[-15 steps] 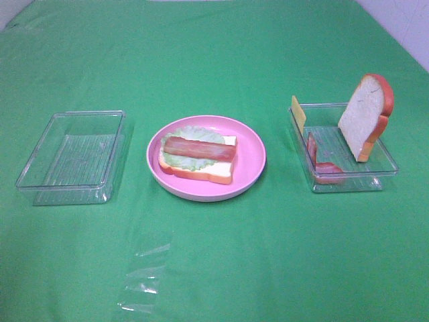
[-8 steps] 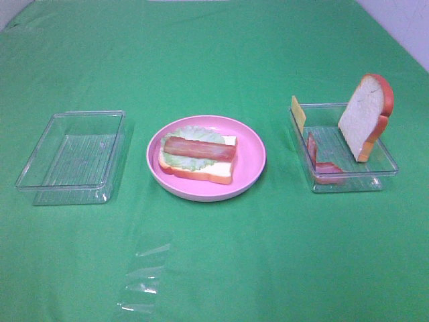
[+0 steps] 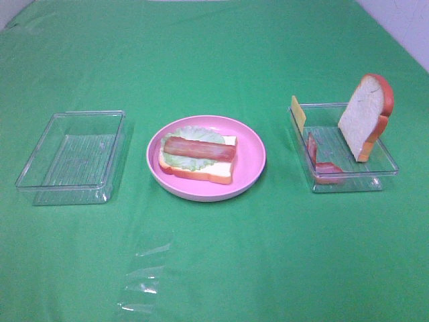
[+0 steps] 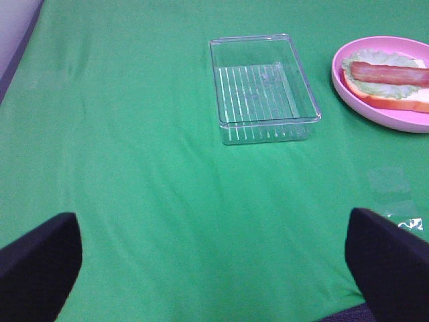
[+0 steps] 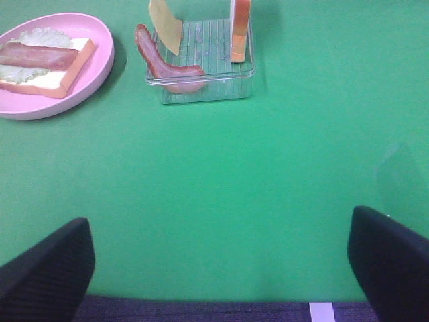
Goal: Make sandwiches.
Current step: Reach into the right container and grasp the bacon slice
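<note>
Green cloth [image 3: 214,60] covers the whole table, with soft wrinkles in it, and a pale wall [image 3: 405,23] shows at the far right corner. A pink plate [image 3: 253,164] stands in the middle. Left of the plate, near it, stands a clear tray [image 3: 70,196] with a ribbed floor. Right of the plate stands a second clear tray [image 3: 348,182]. In it a spare bread slice [image 3: 365,114] leans upright at the side far from the plate, while a yellow cheese slice [image 3: 298,113] and a loose bacon strip [image 3: 320,164] rest against the side nearest the plate. In front of the plate, toward the camera, a scrap of clear film [image 3: 144,285] lies on the cloth.

On the plate lies the half-made sandwich [image 3: 175,159]: a flat bottom bread [image 3: 201,174], a lettuce leaf [image 3: 194,134] on it, and a top bacon [image 3: 200,149] along its length.

The left gripper [image 4: 213,235] and the right gripper [image 5: 220,228] both have their fingers spread wide, with only cloth between them. The sandwich lies ahead of each, well apart.
</note>
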Action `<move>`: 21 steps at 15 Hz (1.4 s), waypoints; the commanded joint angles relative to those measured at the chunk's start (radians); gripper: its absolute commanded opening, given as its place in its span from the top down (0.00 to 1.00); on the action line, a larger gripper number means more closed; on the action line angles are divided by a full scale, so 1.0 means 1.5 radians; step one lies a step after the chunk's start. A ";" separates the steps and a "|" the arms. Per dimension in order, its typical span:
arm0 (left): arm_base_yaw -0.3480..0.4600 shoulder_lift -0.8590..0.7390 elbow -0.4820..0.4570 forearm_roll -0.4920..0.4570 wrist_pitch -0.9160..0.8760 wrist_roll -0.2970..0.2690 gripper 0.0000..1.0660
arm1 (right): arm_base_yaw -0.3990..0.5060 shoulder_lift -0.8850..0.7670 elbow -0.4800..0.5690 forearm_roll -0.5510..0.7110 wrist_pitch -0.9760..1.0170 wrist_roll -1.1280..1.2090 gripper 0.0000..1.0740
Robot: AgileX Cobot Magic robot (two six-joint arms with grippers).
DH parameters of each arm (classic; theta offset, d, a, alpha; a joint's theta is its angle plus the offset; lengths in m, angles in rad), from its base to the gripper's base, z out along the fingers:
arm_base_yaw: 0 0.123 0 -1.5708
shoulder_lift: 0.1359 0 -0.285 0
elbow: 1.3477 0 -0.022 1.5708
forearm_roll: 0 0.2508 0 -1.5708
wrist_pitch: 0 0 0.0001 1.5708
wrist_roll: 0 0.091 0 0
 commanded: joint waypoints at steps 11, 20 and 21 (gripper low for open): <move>-0.001 -0.014 0.001 -0.006 -0.010 -0.004 0.06 | -0.004 0.782 -0.296 0.145 0.052 -0.029 0.09; -0.001 -0.014 0.001 -0.006 -0.010 -0.004 0.06 | 0.123 1.157 -0.561 0.076 -0.077 0.017 0.09; -0.001 -0.014 0.001 -0.006 -0.010 -0.004 0.06 | 0.137 1.213 -0.599 0.078 -0.085 0.016 0.09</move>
